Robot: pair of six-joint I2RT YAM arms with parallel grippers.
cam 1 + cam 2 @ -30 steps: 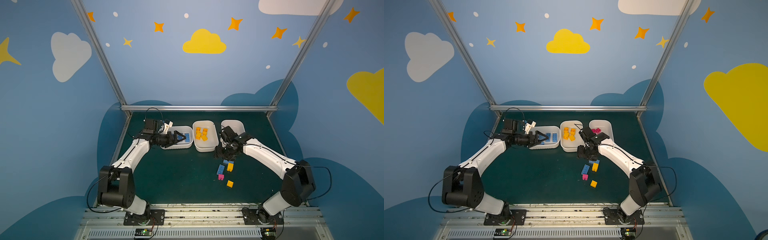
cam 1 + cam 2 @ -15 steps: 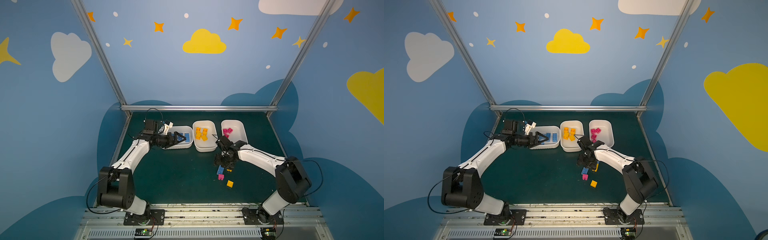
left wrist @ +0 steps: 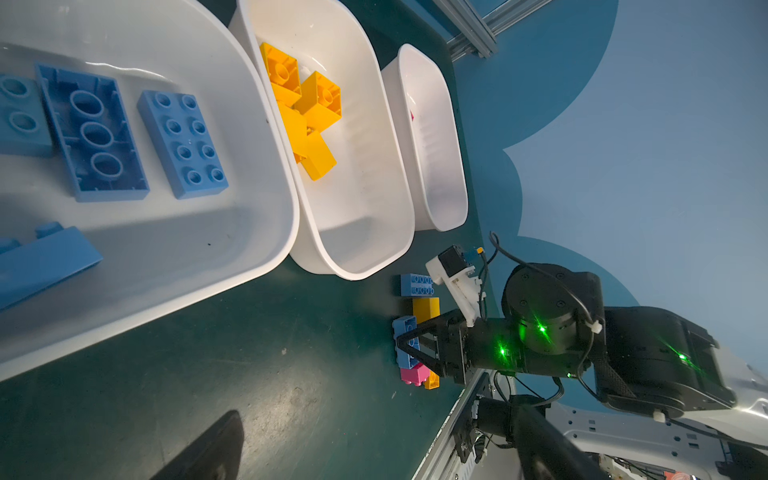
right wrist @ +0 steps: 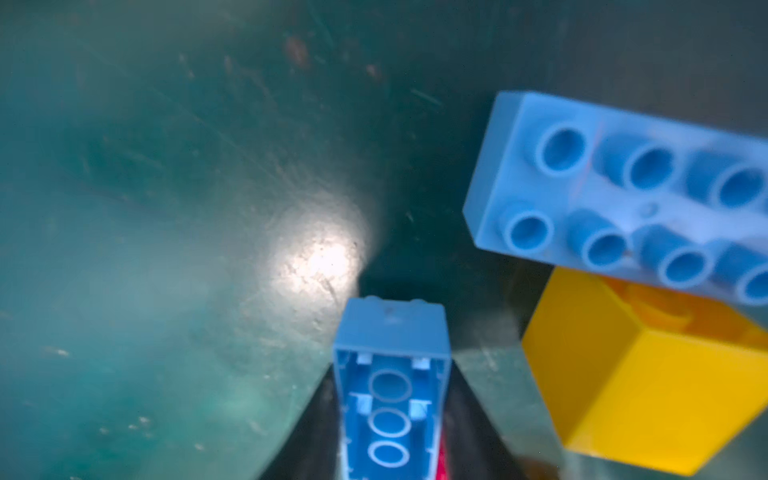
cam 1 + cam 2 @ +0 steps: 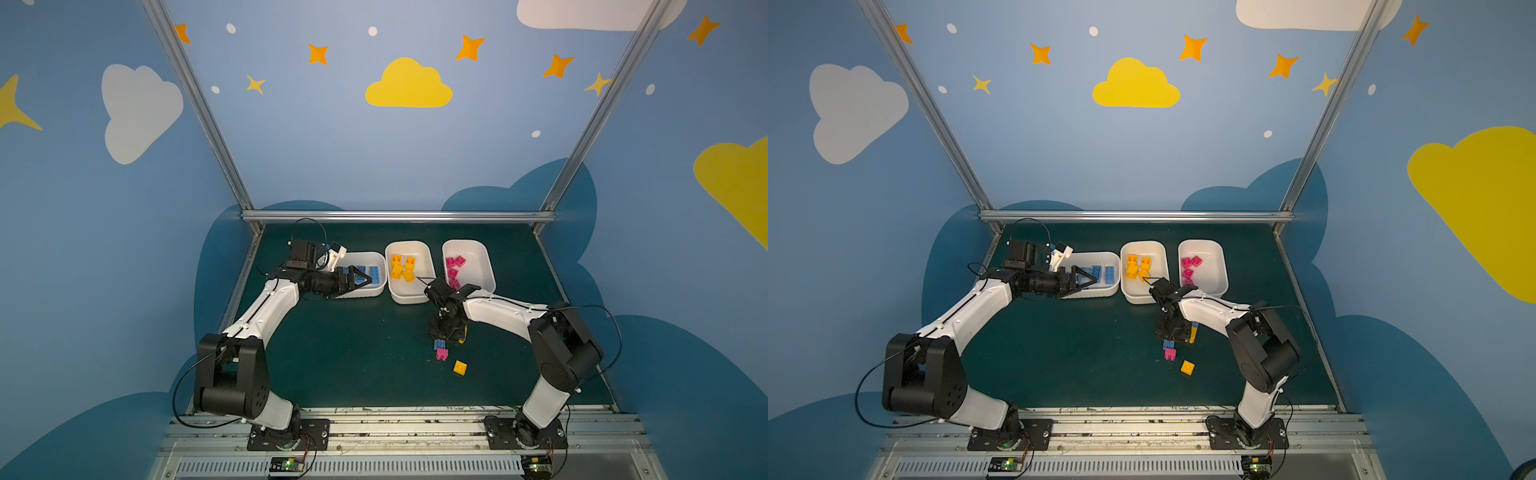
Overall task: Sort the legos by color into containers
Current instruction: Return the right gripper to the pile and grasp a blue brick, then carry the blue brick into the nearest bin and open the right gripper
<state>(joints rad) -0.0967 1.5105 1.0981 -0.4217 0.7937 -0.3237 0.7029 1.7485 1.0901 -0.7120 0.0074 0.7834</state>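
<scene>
My right gripper (image 4: 392, 415) is shut on a blue lego (image 4: 390, 395) turned on its side, hollow underside facing the camera, low over the green table. Both top views show this gripper (image 5: 446, 332) (image 5: 1173, 332) pointing down among the loose legos. Beside it lie a flat blue lego (image 4: 623, 195) and a yellow lego (image 4: 640, 374). A pink lego (image 5: 442, 354) and another yellow one (image 5: 460, 368) lie nearer the front. My left gripper (image 5: 361, 279) hovers open and empty over the left container (image 5: 376, 291), which holds blue legos (image 3: 183, 145).
The middle container (image 5: 409, 298) holds yellow legos (image 3: 311, 108), the right container (image 5: 486, 266) pink ones (image 5: 454, 266). All three stand side by side at the back. One of my left fingers (image 3: 208, 449) shows above bare green table. A metal rail (image 5: 395, 419) runs along the front.
My right gripper came away from the containers, dropped onto the loose legos and shut on the blue one. The left arm has not moved.
</scene>
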